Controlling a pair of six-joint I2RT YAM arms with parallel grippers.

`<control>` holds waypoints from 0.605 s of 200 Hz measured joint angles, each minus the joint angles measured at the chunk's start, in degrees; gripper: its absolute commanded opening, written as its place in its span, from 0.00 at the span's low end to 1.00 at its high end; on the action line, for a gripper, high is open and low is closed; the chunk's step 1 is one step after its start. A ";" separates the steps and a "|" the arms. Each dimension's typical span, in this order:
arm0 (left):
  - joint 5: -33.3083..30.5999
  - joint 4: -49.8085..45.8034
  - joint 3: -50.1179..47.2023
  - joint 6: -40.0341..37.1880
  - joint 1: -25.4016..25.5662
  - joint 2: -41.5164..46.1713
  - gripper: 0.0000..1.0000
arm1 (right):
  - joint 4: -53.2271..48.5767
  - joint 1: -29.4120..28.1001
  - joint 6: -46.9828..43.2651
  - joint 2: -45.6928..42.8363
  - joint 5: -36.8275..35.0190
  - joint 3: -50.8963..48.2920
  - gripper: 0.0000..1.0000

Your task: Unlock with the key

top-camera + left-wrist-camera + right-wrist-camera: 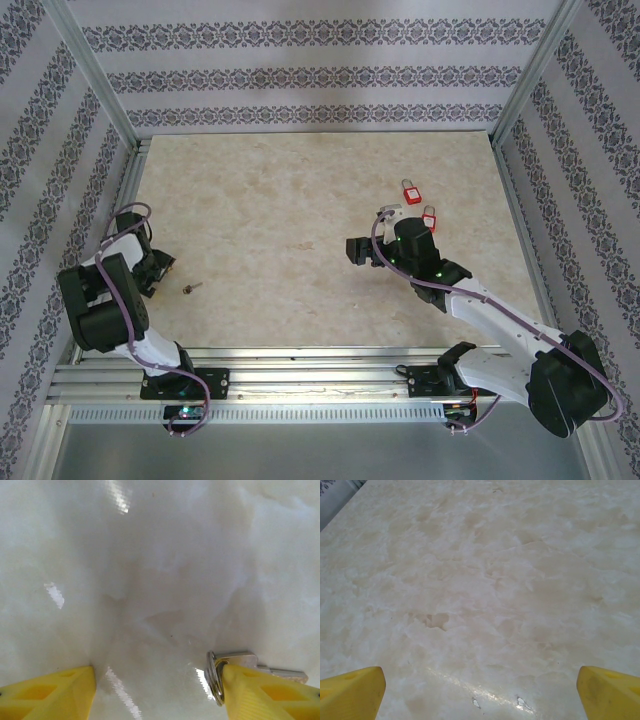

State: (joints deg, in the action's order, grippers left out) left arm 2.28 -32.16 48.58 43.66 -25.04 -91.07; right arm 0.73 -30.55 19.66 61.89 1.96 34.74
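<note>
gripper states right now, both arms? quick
Left gripper: open; key beside one fingertip, not clamped.
Right gripper: open, holding nothing.

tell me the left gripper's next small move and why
Probably slide the left gripper sideways toward the key before closing. The key lies flat on the table right at one fingertip, partly hidden by it, not centred between the open jaws, so closing here would likely nudge it rather than pinch it.

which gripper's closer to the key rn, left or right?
Left. The left gripper has the key right beside one of its fingers; the right gripper sits far across the table, near the red padlocks.
</note>
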 measured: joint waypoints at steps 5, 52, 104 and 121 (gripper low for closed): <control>0.11 -0.50 0.46 0.09 -0.09 -0.37 0.64 | 0.04 0.00 0.00 0.00 -0.11 -0.02 0.98; 0.94 -4.44 4.81 0.20 -0.22 -4.02 0.61 | 0.90 0.00 0.17 0.17 -1.22 -0.55 0.98; 2.89 -6.10 11.41 -0.96 -0.59 -9.40 0.38 | 2.60 -0.11 1.22 1.60 -1.25 -0.63 0.98; 3.56 -6.08 13.09 -1.57 -0.63 -10.80 0.27 | 2.62 -0.37 1.46 2.14 -1.25 -0.66 0.98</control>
State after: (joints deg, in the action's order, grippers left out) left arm 5.85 -38.24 61.67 42.09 -25.67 -101.86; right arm 3.36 -30.92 21.12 64.03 0.71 34.09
